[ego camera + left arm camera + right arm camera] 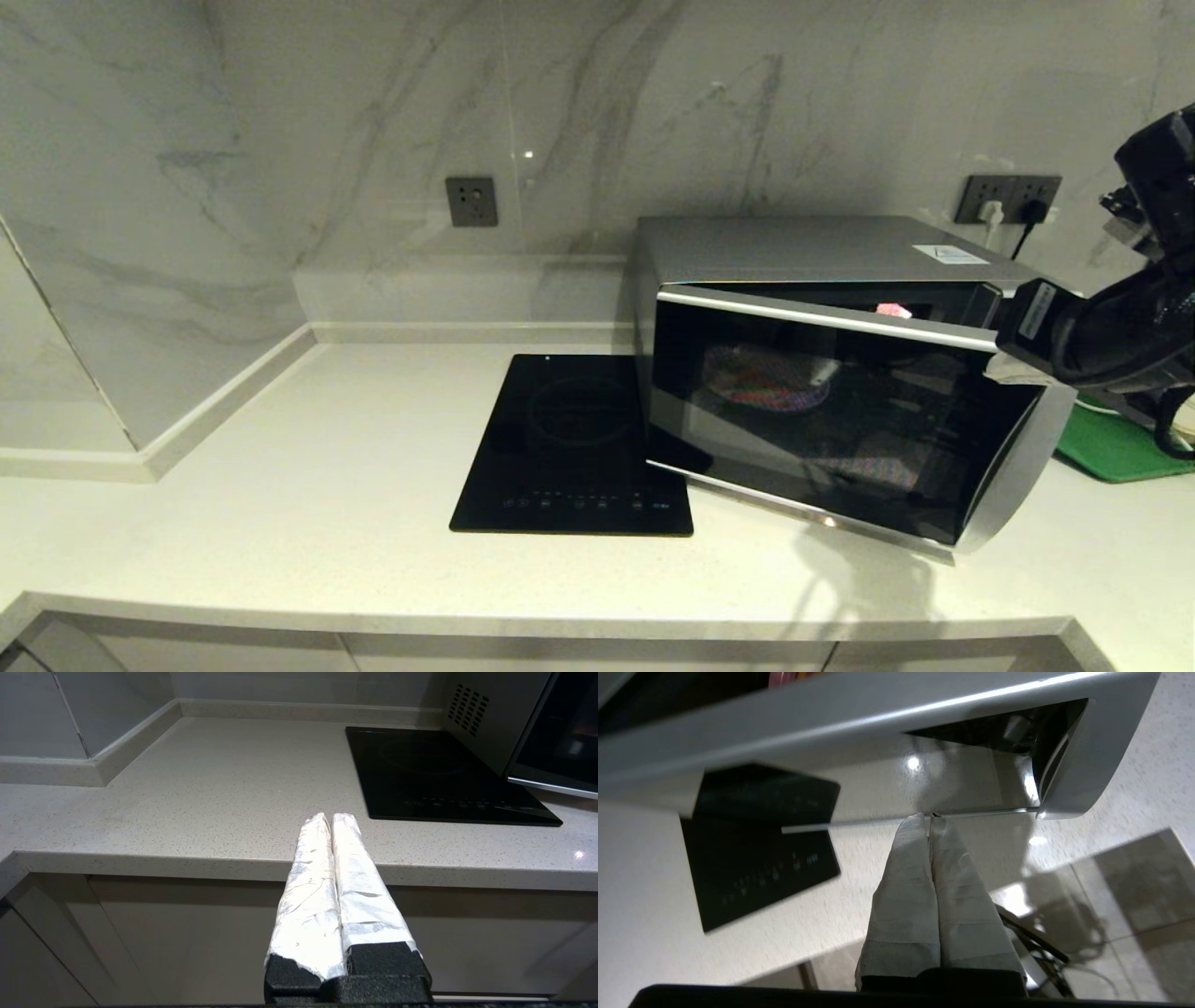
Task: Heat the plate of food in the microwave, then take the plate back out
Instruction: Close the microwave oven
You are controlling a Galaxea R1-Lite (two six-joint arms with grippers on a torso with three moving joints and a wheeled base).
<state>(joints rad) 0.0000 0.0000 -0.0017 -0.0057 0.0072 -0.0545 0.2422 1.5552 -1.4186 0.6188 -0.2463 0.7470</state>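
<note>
The right gripper's (930, 817) taped fingers (906, 882) are pressed together, gripping nothing, their tips just at the swinging door's (822, 415) handle edge, seemingly to push it. That arm reaches in high over the counter's (280, 523) right end. The left gripper (332, 817), fingers likewise closed, idles off the front edge. Farther back, the microwave (803, 247) stands ajar beside the cooktop (574, 448); a pink sliver inside is probably the plate of food (893, 310).
</note>
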